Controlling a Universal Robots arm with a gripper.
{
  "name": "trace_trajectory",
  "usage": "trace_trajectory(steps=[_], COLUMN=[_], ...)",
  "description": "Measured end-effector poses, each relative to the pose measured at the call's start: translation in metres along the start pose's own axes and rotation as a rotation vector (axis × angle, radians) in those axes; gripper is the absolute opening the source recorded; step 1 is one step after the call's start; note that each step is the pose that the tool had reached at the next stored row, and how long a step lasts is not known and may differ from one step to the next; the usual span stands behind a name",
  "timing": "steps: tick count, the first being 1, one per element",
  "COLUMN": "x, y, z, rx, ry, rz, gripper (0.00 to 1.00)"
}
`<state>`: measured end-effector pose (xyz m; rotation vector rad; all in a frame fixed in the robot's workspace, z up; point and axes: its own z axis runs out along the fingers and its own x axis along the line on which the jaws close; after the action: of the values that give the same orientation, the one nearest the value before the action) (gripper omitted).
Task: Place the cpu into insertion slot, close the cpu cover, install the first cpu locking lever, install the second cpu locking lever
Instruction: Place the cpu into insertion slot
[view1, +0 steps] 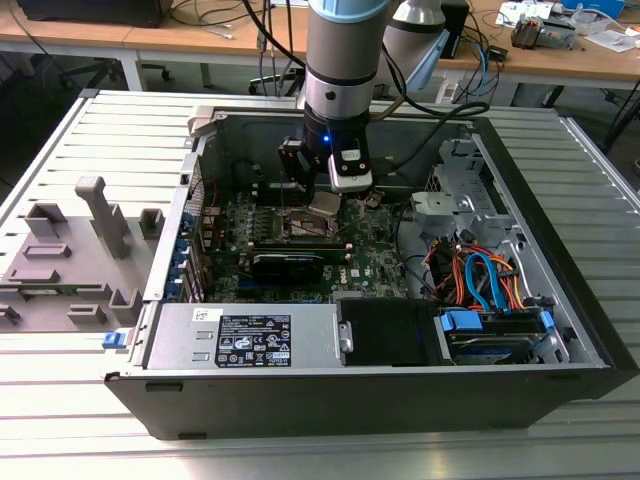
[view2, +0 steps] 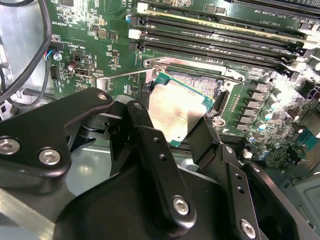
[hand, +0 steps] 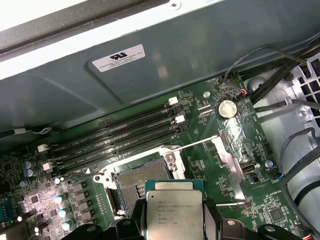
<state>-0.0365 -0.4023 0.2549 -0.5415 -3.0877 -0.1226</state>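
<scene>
The cpu (view2: 177, 107), a small square chip with a silvery top, hangs tilted just above the motherboard, and my gripper (view2: 172, 120) is shut on it by two opposite edges. My black fingers (view2: 150, 137) flank the cpu (hand: 174, 209) in both wrist views. The insertion slot (hand: 140, 177), a dark square with a silver rim, lies open directly beyond the chip and is partly covered by it. A shiny metal plate that looks like the cpu cover (hand: 227, 155) stands swung open beside the slot. In the exterior view the gripper (view1: 325, 198) hovers over the insertion slot (view1: 298, 222) inside the case.
The open computer case (view1: 180, 200) lies on a slatted metal table. The black graphics card (view1: 288, 262) sits nearer the camera than the socket, with the power supply (view1: 240, 335) in front. Memory slots (hand: 120, 130) run beside the socket. Cables and a drive bay (view1: 490, 290) crowd the exterior view's right.
</scene>
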Motion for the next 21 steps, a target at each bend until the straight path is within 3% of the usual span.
trace_trajectory(steps=[21], x=[0.0], y=[0.0], z=[0.0003], rx=[-0.0008], ry=[-0.003], rz=[0.04], gripper=[0.55])
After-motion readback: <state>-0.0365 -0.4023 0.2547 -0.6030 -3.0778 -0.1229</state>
